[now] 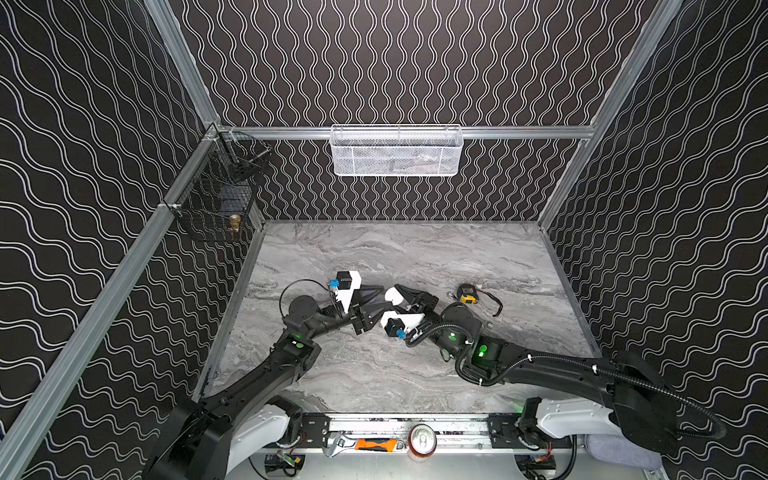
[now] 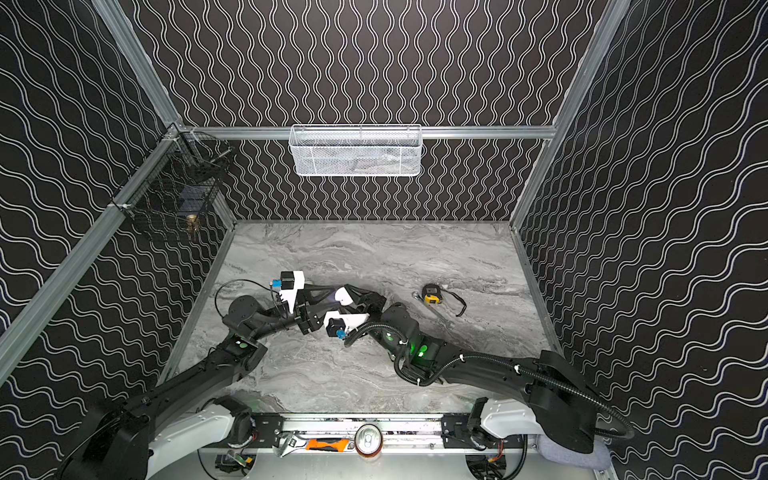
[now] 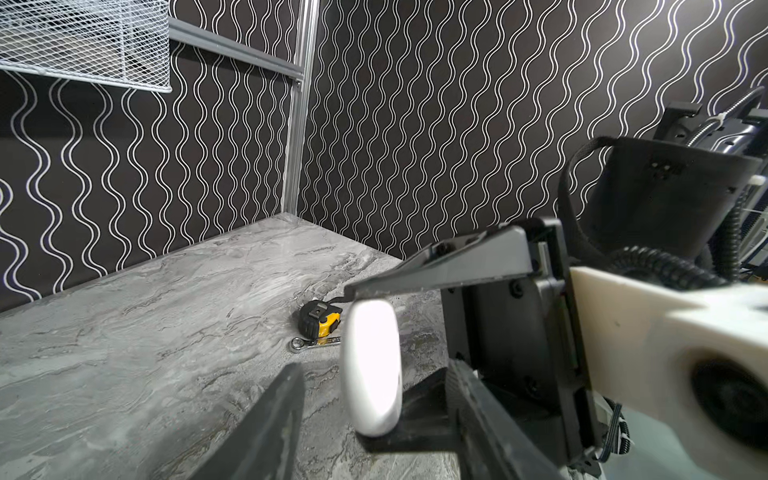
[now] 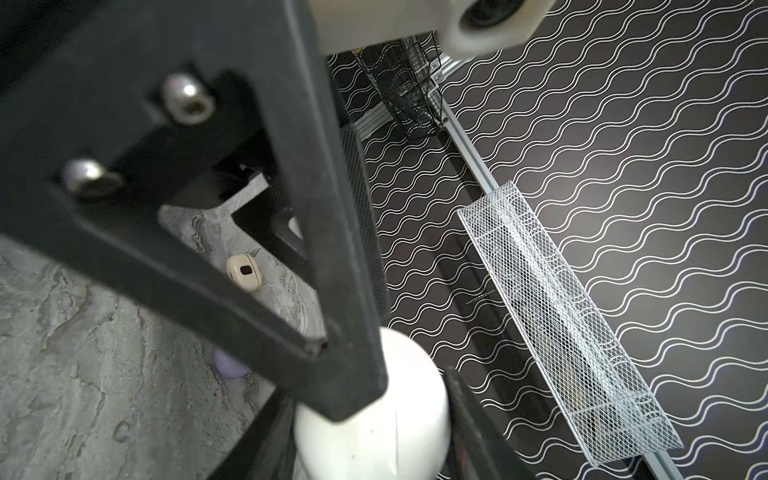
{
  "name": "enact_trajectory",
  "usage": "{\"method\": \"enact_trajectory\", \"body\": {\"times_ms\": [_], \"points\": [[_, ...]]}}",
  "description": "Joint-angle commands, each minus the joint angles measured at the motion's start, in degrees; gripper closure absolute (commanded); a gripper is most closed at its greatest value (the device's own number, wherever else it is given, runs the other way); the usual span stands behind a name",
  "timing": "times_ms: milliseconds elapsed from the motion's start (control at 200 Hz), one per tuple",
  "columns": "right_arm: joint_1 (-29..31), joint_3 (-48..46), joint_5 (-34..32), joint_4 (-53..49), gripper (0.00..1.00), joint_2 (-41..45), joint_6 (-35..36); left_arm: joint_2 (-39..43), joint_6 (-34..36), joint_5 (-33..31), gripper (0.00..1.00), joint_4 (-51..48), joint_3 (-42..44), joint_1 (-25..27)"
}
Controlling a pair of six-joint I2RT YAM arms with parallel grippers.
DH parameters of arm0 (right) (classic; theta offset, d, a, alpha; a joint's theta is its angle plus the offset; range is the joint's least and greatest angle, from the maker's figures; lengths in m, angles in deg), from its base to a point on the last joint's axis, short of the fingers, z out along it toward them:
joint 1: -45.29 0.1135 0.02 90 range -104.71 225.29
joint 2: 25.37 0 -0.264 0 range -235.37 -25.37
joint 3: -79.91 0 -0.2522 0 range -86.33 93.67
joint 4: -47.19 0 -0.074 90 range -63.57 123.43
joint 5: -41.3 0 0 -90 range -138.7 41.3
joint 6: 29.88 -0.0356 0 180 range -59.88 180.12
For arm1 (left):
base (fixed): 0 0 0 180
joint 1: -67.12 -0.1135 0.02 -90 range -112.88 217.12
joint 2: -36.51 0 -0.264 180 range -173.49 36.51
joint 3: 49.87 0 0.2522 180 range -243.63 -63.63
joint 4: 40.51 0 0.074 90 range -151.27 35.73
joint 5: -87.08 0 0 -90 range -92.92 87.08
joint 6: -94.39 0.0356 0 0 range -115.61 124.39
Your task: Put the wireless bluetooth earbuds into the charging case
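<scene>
The white pebble-shaped charging case (image 3: pixel 371 365) is off the table, held by its edges, and a thin seam line shows on it (image 4: pixel 395 419). My right gripper (image 4: pixel 370 399) is shut on it. My left gripper (image 3: pixel 374 374) is open and straddles the same case, with a gap showing beside its dark fingers (image 3: pixel 274 419). In both top views the two grippers (image 1: pixel 380 297) (image 1: pixel 397 296) meet at mid-table. A cream earbud (image 4: pixel 244 272) lies on the marble beneath them. A lilac earbud (image 4: pixel 228 365) peeks out from behind the left finger. Both earbuds are hidden in the top views.
A yellow tape measure (image 1: pixel 467 293) and a small spanner (image 3: pixel 311 343) lie right of the grippers. A white mesh basket (image 1: pixel 395 151) hangs on the back wall and a black wire basket (image 1: pixel 220 195) on the left. A can (image 1: pixel 422 440) and hand tools sit on the front rail.
</scene>
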Motion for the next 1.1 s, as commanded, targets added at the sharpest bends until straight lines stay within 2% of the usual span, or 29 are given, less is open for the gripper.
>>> {"method": "enact_trajectory", "body": {"times_ms": [0, 455, 601, 766, 1096], "points": [[0.22, 0.66, 1.1, 0.4, 0.68, 0.46, -0.38, -0.13, 1.41, -0.2, 0.38, 0.26, -0.54, 0.06], [0.68, 1.23, 1.31, 2.84, 0.67, -2.13, -0.05, -2.85, 0.59, 2.7, 0.54, 1.85, -1.52, 0.15], [0.67, 1.65, -0.1, 4.55, 0.67, -3.01, 0.35, -2.99, 0.91, 3.0, 0.56, 1.29, -1.66, 0.08], [0.51, 1.99, 0.91, 4.94, 0.67, -3.36, 0.88, -3.2, 1.2, 3.15, 0.56, 1.16, -1.74, 0.1], [-2.06, 1.04, 4.64, 4.4, 0.67, -0.93, -1.08, -3.82, 0.58, 3.29, 0.66, 2.15, -1.63, 0.14]]}}
